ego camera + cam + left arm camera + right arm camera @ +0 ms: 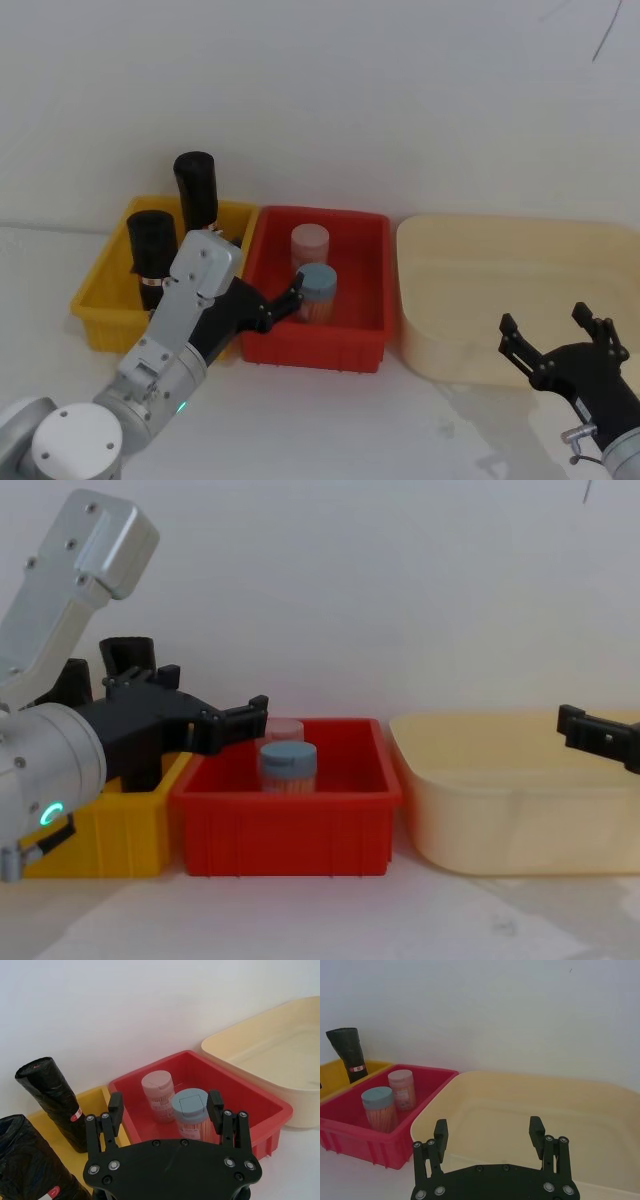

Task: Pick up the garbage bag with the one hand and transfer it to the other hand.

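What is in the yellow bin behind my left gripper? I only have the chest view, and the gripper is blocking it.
Observer: Two black rolls stand in the yellow bin. The stubby garbage bag is nearer the robot, and a taller roll is behind it.
Operator: Am I touching the bag?
Observer: No. The left gripper is open and apart from the bag. It reaches over the red bin on the bag's right.
Operator: And the other side?
Observer: The right gripper is open and holds nothing. It is at the near rim of the cream tub.
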Controlling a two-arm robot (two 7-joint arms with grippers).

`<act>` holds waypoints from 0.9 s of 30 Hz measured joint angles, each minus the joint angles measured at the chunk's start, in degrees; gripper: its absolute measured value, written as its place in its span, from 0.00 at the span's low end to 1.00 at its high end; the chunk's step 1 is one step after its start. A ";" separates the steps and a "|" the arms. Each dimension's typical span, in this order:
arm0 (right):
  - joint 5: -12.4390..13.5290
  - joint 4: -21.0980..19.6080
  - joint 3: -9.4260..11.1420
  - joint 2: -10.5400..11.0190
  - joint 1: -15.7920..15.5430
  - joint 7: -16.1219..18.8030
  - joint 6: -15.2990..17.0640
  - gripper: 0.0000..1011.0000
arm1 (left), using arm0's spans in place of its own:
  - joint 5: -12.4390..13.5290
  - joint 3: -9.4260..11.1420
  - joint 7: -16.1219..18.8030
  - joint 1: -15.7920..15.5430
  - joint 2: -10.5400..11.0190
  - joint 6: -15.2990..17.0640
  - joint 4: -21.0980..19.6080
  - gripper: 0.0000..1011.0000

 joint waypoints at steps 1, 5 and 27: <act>0.00 0.00 0.00 0.00 0.00 0.00 0.00 0.99 | 0.00 0.00 0.00 0.00 0.00 0.00 0.00 0.99; 0.01 0.05 0.00 -0.03 0.09 0.07 0.11 0.99 | -0.02 -0.06 -0.10 -0.05 0.01 0.15 0.00 0.99; 7.00 1.78 -2.26 -1.76 8.16 6.53 12.43 0.99 | -5.90 -8.39 -3.41 5.79 6.82 13.96 -17.92 0.99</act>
